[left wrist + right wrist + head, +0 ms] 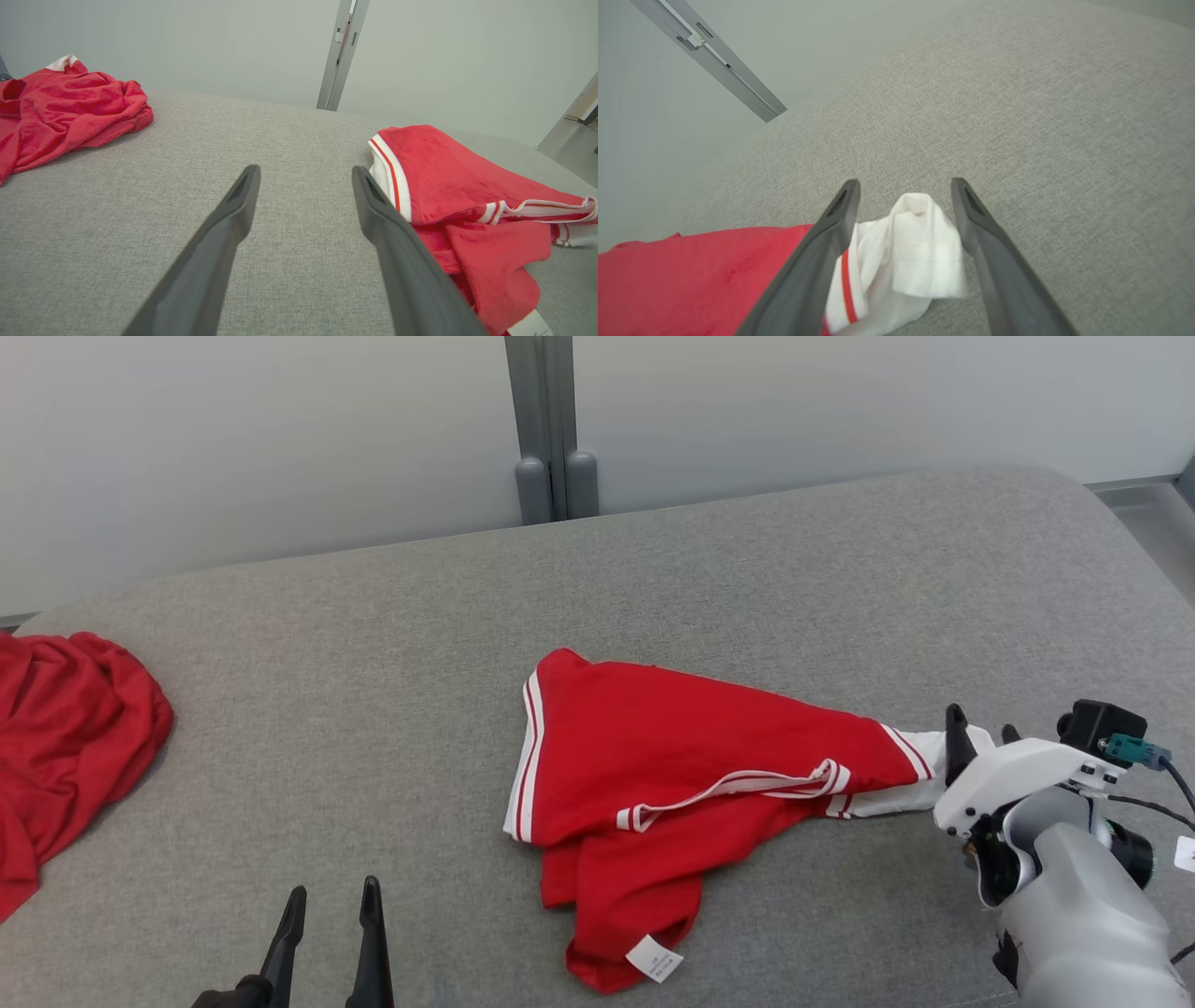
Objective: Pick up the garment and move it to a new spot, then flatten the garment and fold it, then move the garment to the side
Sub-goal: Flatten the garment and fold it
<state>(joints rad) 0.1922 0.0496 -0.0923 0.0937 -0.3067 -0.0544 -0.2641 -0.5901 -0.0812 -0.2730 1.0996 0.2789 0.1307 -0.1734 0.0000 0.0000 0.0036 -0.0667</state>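
Fingers of the left gripper (334, 889) are seen spread wide in the head view at 7 o'clock, with nothing held, tips over bare grey padded surface (373, 644). The right gripper (980, 723) is seen at 4 o'clock, fingers parted, at the white end of the garment (672, 747). The garment, red with white striped trim, is laid rumpled just past centre toward 4 o'clock, drawn to a point toward 3 o'clock. A white label (653, 959) is shown at its 6 o'clock hem. A second red cloth (65, 728) is bunched at 9 o'clock, well apart. A grey post (555, 429) is set against the wall at 12 o'clock.

Left wrist view: the left gripper (306, 171) is shown fully open and empty, grey surface (280, 140) between the fingers. The garment (458, 182) is placed at 3 o'clock, its striped edge just beside the right-hand finger; contact cannot be told. The label (530, 324) is cut off at 5 o'clock. The second red cloth (70, 107) is heaped at 10 o'clock. The post (341, 51) is seen at 12 o'clock.

Right wrist view: the right gripper (906, 184) is shown wide open. A white cuff (920, 252) with a red stripe is bunched loosely between the fingers, not pinched, resting on the surface (1041, 116). The red body of the garment (691, 280) is spread at 8 o'clock. The post (714, 60) is seen at 10 o'clock.
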